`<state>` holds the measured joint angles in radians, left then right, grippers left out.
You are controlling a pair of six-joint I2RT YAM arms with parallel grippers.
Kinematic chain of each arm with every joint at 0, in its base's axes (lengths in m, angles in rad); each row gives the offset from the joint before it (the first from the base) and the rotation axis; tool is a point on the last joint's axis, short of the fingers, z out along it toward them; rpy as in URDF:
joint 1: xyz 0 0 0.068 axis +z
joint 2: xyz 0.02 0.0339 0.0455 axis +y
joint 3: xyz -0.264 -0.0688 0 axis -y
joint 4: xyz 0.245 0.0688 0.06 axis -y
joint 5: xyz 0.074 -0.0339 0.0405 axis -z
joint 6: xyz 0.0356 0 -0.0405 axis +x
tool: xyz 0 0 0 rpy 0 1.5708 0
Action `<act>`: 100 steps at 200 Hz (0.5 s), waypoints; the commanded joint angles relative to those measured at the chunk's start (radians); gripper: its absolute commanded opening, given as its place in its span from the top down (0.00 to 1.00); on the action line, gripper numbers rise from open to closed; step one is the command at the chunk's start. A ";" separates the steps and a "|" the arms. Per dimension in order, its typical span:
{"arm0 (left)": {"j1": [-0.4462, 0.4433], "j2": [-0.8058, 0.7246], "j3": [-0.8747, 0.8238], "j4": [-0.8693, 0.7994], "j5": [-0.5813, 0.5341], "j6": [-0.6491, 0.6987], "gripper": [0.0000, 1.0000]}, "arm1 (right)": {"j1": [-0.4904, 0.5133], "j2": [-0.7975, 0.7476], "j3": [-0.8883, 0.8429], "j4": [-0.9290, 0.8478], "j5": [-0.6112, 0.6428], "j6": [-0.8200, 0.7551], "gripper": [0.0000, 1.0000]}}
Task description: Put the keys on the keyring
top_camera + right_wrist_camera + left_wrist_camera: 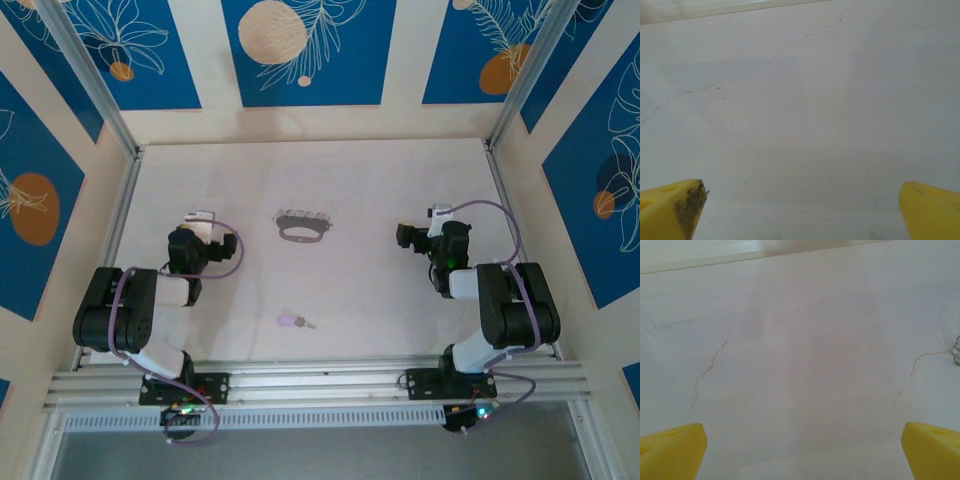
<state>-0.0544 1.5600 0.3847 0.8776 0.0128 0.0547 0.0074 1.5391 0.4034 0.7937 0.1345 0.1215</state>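
The keyring (301, 228), a thin dark oval fringed with small silver wire rings along its far side, lies flat at the middle of the white table. The key with the lilac head (295, 322) lies alone nearer the front edge, its silver blade pointing right. My left gripper (201, 226) hovers to the left of the keyring, and my right gripper (418, 234) to the right of it. Both are well apart from it. In the left wrist view the yellow fingers (675, 450) stand wide, open over bare table. The right wrist view likewise has its fingers (672, 207) spread on nothing.
A sliver of curled silver metal (956, 347) pokes in at the right edge of the left wrist view. Pale walls with blue panels (305, 50) enclose the table on three sides. An aluminium rail (320, 380) carrying both arm bases runs along the near edge.
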 commanded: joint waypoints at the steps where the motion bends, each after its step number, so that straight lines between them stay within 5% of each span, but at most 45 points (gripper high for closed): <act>1: 0.013 -0.001 0.005 0.023 0.024 -0.014 0.00 | 0.005 -0.016 0.006 0.026 0.019 -0.011 0.01; 100: 0.012 -0.009 -0.004 0.035 0.062 0.002 0.00 | -0.003 -0.021 0.003 0.029 -0.003 -0.010 0.03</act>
<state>-0.0544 1.5600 0.3847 0.8787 0.0196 0.0547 0.0063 1.5391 0.4034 0.7933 0.1341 0.1219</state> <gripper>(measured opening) 0.996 0.994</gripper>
